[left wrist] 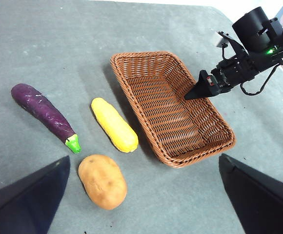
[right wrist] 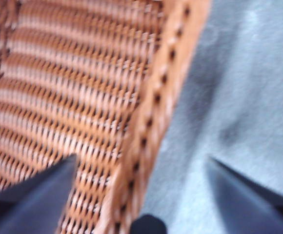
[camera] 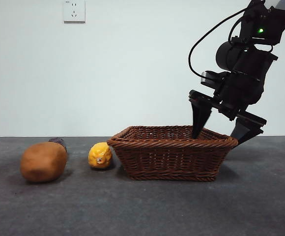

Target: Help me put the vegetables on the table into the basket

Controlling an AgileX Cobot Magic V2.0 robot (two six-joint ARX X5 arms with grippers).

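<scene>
**A:** What did your right gripper (camera: pixel 224 129) have at that moment?

**B:** Nothing. Your jaws stood wide apart and straddled the right-hand rim of the basket (camera: pixel 172 141), one tip inside over the weave and the other outside over the desk (camera: pixel 147 206). The right wrist view showed the same: rim running up between the two tips, blurred, with no vegetable between them.

**A:** And the left gripper (left wrist: pixel 141 195)?

**B:** It hung high over the near side with its jaws spread wide and empty, looking down on everything. It seemed to be waiting.

**A:** Where were the vegetables?

**B:** All three lay on the desk to the left of the basket, and the basket itself was empty. The corn (left wrist: pixel 114 124) was just beside the basket's left wall, the potato (left wrist: pixel 102 181) further left and nearer, the eggplant (left wrist: pixel 45 116) furthest out, its green cap pointing toward the potato. Your right gripper was well apart from all of them, with the whole basket between.

**A:** So how should I have handled the step?

**B:** I judged you were placed to steady or shift the basket by its rim. If so, you needed to close squarely on the braid, not on the loose weave, and keep the basket flat. If you meant to pick instead, you had to lift clear of the rim first, or you would have dragged the basket into the corn.
</scene>
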